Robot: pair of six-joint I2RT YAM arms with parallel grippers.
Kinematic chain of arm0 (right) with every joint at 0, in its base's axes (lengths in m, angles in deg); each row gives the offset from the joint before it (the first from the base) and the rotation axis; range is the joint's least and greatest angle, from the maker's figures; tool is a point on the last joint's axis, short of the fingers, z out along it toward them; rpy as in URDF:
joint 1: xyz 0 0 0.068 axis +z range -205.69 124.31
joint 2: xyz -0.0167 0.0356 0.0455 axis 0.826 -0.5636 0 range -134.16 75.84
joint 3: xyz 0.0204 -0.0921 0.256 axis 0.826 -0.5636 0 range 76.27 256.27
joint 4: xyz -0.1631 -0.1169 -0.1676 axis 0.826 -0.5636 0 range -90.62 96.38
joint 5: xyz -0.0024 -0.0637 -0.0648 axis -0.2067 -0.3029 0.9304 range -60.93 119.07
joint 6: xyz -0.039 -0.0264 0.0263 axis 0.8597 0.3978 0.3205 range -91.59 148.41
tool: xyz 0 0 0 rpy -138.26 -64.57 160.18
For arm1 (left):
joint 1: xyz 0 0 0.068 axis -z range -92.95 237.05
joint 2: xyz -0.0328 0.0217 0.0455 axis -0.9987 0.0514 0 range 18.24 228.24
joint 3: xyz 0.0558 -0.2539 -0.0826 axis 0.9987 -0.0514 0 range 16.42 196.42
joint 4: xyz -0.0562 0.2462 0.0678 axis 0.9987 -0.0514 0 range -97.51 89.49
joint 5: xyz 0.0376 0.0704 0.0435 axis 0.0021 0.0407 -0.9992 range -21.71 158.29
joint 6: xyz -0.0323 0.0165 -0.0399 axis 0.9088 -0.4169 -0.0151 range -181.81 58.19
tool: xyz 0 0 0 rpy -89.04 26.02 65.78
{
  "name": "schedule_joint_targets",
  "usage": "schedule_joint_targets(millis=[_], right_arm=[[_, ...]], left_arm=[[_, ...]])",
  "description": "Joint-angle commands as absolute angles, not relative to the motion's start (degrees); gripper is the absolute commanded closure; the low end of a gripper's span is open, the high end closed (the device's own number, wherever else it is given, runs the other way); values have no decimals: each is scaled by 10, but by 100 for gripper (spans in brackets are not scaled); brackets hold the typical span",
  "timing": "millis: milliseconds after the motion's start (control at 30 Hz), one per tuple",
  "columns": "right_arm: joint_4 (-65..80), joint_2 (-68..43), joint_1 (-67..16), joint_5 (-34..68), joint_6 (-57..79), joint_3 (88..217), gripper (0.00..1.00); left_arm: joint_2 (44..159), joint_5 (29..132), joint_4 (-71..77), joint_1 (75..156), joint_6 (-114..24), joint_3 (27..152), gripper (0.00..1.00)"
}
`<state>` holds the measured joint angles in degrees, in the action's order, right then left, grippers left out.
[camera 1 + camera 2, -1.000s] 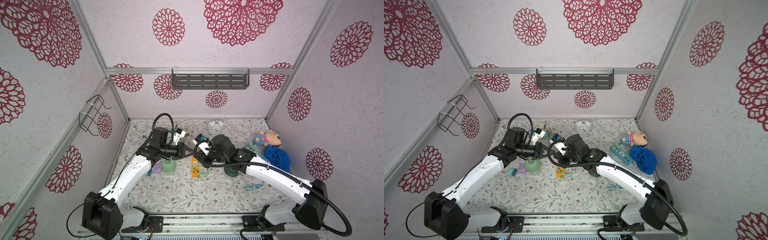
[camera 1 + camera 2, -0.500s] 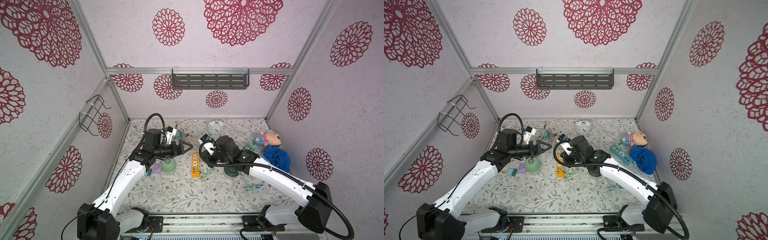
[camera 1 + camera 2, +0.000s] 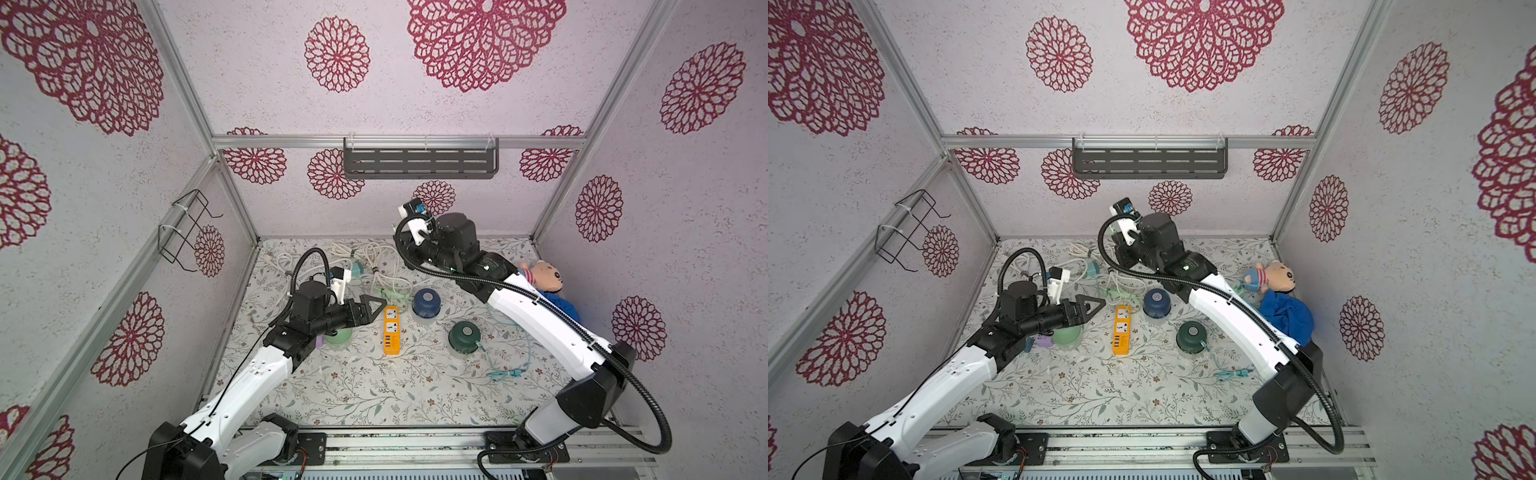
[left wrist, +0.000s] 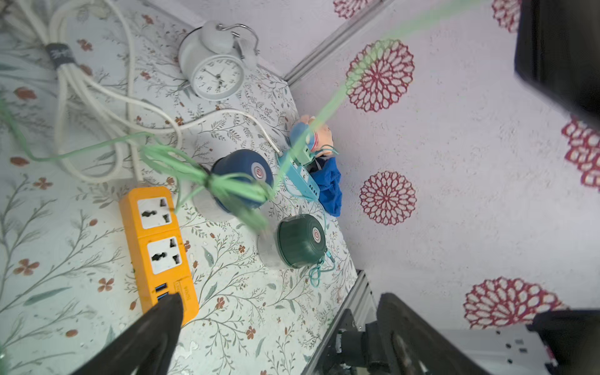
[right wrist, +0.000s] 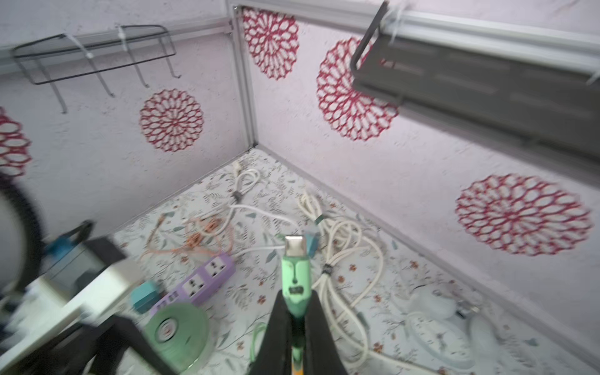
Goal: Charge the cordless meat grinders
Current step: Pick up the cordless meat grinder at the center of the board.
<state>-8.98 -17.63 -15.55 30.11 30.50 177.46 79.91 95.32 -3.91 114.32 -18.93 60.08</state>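
While your right gripper is clenched on the green charging plug, metal tip pointing straight out past the fingers, its likely target is the mint green grinder. That one sits on the counter just left of the orange power strip. Your left gripper, jaws spread and empty, reaches past it toward the strip, so the left arm is far nearer. Your right arm hangs high beyond the strip's far end. The navy grinder and dark green grinder stand right of the strip. The bare counter off the strip's near end looks like your open lane.
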Motion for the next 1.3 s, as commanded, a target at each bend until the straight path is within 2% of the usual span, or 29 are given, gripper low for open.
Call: schedule_joint_targets(millis=[0,167,333,500,633,833,1267], right_arm=[[-85,-202,-181,419,383,1843,100],[-50,-243,-223,568,453,1832,100],[-81,-266,-275,583,420,1759,100],[-37,-214,-289,539,378,1611,100],[-48,-196,-304,475,349,1552,100],[-68,-198,-320,410,298,1509,100],[-96,-240,-330,288,246,1506,100]], left_arm=[[785,855,-10,1191,-261,598,3],[803,790,45,1238,-271,575,3],[856,716,78,1285,-311,585,3],[928,699,122,1301,-354,599,3],[994,685,190,1321,-421,597,3],[1089,638,279,1322,-486,604,3],[1202,747,224,1278,-548,710,3]])
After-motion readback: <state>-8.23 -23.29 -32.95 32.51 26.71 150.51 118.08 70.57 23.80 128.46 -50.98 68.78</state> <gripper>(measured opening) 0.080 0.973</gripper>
